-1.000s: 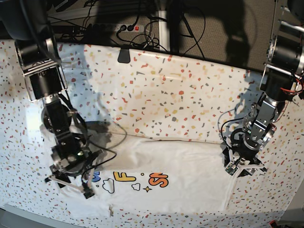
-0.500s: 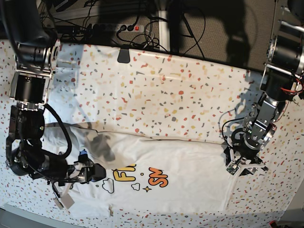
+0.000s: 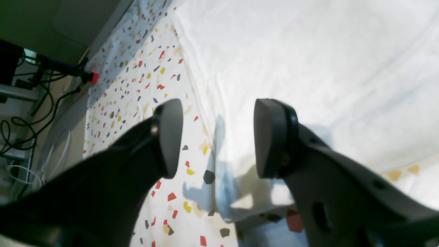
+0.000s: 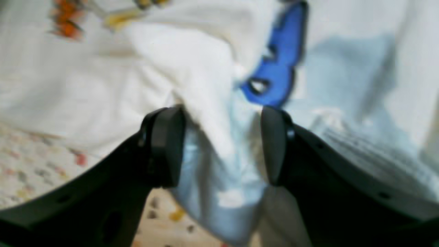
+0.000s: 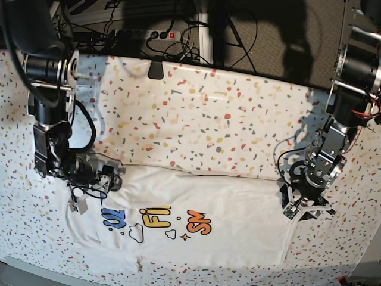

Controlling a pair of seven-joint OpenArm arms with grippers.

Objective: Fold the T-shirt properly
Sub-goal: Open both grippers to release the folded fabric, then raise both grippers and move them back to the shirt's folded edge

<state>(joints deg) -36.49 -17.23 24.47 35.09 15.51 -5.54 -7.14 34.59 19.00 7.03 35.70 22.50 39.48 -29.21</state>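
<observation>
Right wrist alone: cloth of T-shirt (image 4: 212, 103) between right hand's (image 4: 219, 147) wide-spread fingers.

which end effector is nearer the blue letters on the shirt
Right. The right end effector sits at the T-shirt's edge just beside the blue letters; the left end effector is at the shirt's opposite edge.

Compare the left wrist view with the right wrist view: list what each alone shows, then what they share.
Left wrist only: the white speckled table covering sharply seen, cables and a red-tipped plug beyond its edge, the shirt's plain side.
Right wrist only: blue and orange print, cloth bunched between the right gripper jaws.
Both: the large white cotton T-shirt, dark jaws standing apart; left gripper over the shirt's edge.
</observation>
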